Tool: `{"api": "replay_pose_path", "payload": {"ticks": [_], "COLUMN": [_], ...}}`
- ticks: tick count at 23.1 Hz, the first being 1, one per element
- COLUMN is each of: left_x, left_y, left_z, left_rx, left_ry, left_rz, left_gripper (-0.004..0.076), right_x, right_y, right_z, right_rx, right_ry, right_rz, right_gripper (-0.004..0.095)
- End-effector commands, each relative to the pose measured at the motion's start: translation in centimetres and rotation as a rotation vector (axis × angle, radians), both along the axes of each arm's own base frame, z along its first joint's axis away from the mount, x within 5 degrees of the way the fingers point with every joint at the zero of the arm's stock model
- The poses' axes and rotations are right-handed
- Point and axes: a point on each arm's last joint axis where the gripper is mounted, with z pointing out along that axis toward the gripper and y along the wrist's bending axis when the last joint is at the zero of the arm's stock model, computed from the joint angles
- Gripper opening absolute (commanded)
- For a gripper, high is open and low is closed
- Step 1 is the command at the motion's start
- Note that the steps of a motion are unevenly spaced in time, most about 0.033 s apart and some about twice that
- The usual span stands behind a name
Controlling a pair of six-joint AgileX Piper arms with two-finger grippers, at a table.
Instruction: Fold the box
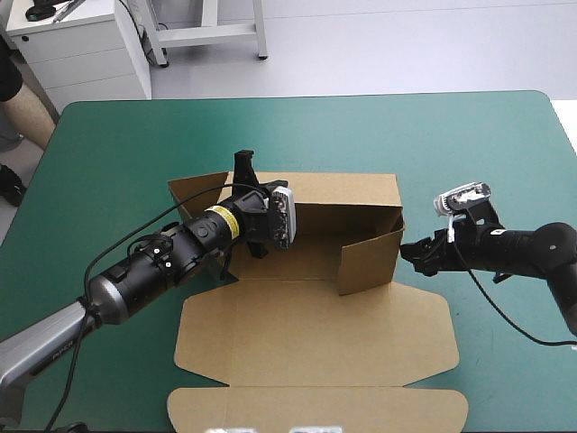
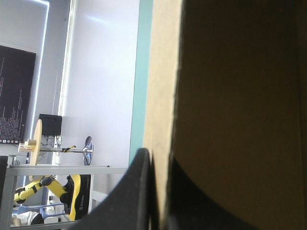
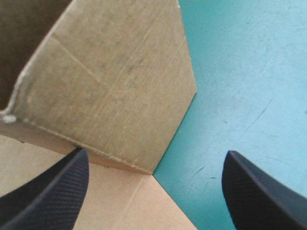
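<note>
- The box (image 1: 343, 203) sat at the middle of the teal-green desk (image 1: 117, 153) as an open brown tray.
- Its back wall stood up at 12 o'clock, with panels raised at 9 and 3 o'clock.
- Its lid (image 1: 315, 334) lay flat on the cover toward 6 o'clock, and the end flap reached close to the desk's near edge.
- The left arm came in from 8 o'clock and crossed the tray's left side.
- The left fingers (image 2: 136, 191) were at the box's 11 o'clock side, all but closed on an upright wall there.
- In the left wrist view one black finger lay against the wall's outer side and the other against its dark inner face, with the pale board edge pinched between them.
- That edge ran straight ahead of the fingers, with a thin strip of teal-green cover beside it.
- It was the back wall.
- The right fingers (image 3: 53, 191) stood wide apart and held nothing.
- They were low over the desk just beside the box at 3 o'clock, pointing toward 9 o'clock.
- In the right wrist view a raised panel with a cut corner stood just ahead of them, nearer one finger.
- That finger hung over flat board, and the other hung over bare cover.
- The views did not settle whether either right finger touched the panel.
</note>
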Motion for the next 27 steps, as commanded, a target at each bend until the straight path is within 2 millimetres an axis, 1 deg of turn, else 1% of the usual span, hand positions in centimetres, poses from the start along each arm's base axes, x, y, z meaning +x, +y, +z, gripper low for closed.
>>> {"api": "replay_pose_path", "payload": {"ticks": [1,4,8,14,18,21,25,27], "left_x": [-0.3,-0.3,-0.3,-0.2,0.2,0.3,-0.1,-0.8], "left_y": [0.3,0.3,0.3,0.3,0.2,0.1,-0.2,-1.3], "left_z": [0.8,0.8,0.8,0.6,-1.1,-1.6,-2.8,-2.8], "left_rx": [-0.058,-0.058,-0.058,-0.044,0.02,0.027,0.108,0.101], "left_ry": [0.032,0.032,0.032,0.047,0.121,0.154,0.226,0.218], "left_rz": [0.029,0.029,0.029,0.035,0.062,0.073,0.081,0.039], "left_gripper": [-0.0008,-0.0008,-0.0008,-0.0008,-0.0008,-0.0008,-0.0008,-0.0008], "right_x": [-0.3,-0.1,0.3,0.2,0.7,1.2,1.7,1.9], "right_y": [0.4,0.7,1.1,2.7,3.6,4.3,4.3,4.2], "right_z": [1.7,1.8,1.9,1.7,1.3,0.9,1.0,1.0], "right_rx": [0.062,0.074,0.147,0.155,0.118,0.079,0.057,0.045], "right_ry": [-0.055,-0.092,-0.107,-0.107,-0.132,-0.164,-0.207,-0.221], "right_rz": [0.022,0.052,0.068,0.14,0.146,0.144,0.111,0.096], "right_gripper": [0.0714,0.0714,0.0714,0.0714,0.0714,0.0714,0.071,0.0639]}}
